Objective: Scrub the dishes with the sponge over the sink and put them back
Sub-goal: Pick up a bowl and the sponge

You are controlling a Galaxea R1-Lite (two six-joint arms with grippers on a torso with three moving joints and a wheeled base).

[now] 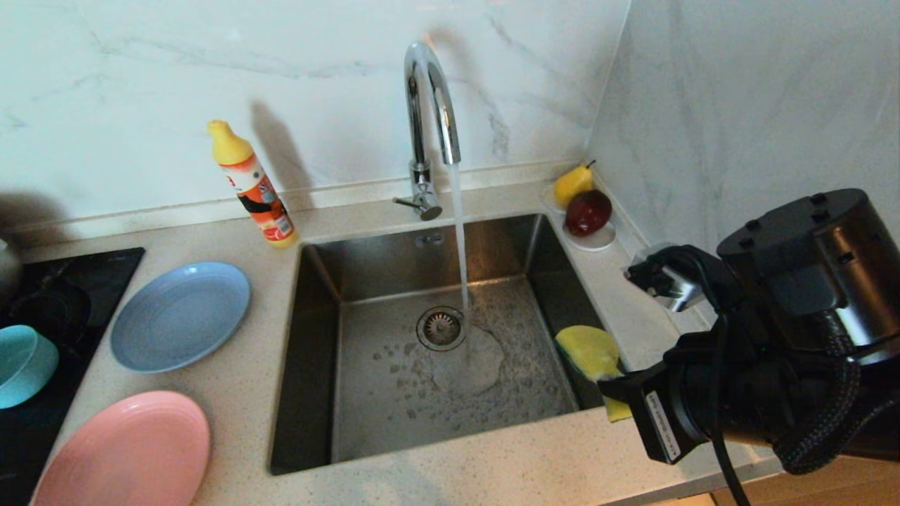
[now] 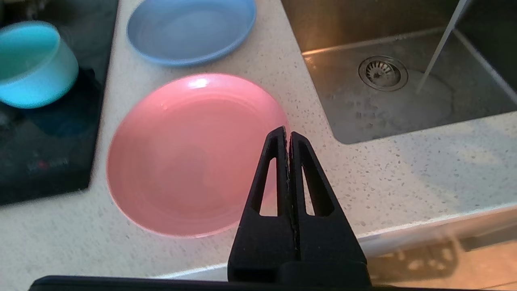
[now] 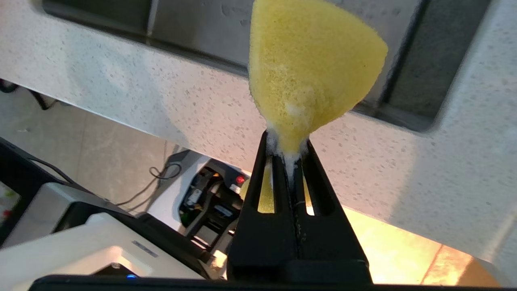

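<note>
Closest to the head camera, at about four o'clock, the bulky black right arm reaches in over the counter's front corner, and its right gripper (image 3: 287,147) is pinched tight around the middle of the yellow sponge (image 1: 590,351), which fans out past the fingertips above the right edge of the sink (image 1: 309,351). Water runs from the curved tap (image 1: 429,105) at twelve o'clock and lands just beside the round drain (image 1: 441,327) in the middle of the basin. Out at nine o'clock from the sink lies the blue plate (image 1: 181,315), with the pink plate (image 1: 126,450) at seven o'clock near the counter's front edge and the teal bowl (image 1: 21,364) further left on the black hob (image 1: 70,295). The left gripper (image 2: 288,135) hangs over the pink plate's near rim, its fingers pressed together around nothing. A dish soap bottle (image 1: 252,186) stands at eleven o'clock, and a saucer (image 1: 598,240) with a pear (image 1: 573,184) and a red apple (image 1: 588,212) sits at two o'clock in the corner.
</note>
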